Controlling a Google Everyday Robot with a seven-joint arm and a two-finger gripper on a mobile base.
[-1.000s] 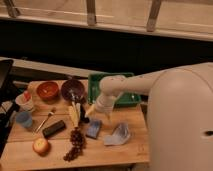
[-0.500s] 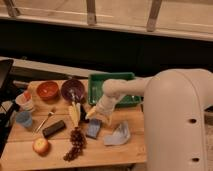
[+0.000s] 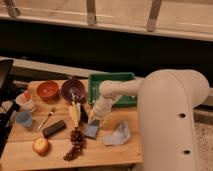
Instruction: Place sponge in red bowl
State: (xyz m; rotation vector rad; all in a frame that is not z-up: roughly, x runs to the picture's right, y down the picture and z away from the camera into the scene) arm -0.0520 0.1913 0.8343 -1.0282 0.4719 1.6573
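Observation:
A blue sponge (image 3: 92, 130) lies on the wooden table (image 3: 125, 150) near the middle. My gripper (image 3: 93, 119) hangs right over the sponge, at the end of the white arm (image 3: 116, 91), and seems to touch its top edge. The red bowl (image 3: 48, 90) stands at the back left of the table, apart from the gripper, and looks empty.
A dark purple bowl (image 3: 73, 90) stands beside the red bowl. A green tray (image 3: 111, 79) is behind the arm. Also here are a banana (image 3: 75, 114), grapes (image 3: 74, 145), a black bar (image 3: 53, 128), an apple (image 3: 40, 145), a blue cup (image 3: 23, 119), a crumpled cloth (image 3: 118, 135) and a fork (image 3: 45, 120).
The arm has lowered and shifted slightly, bringing the gripper down onto the sponge. The sponge has not moved.

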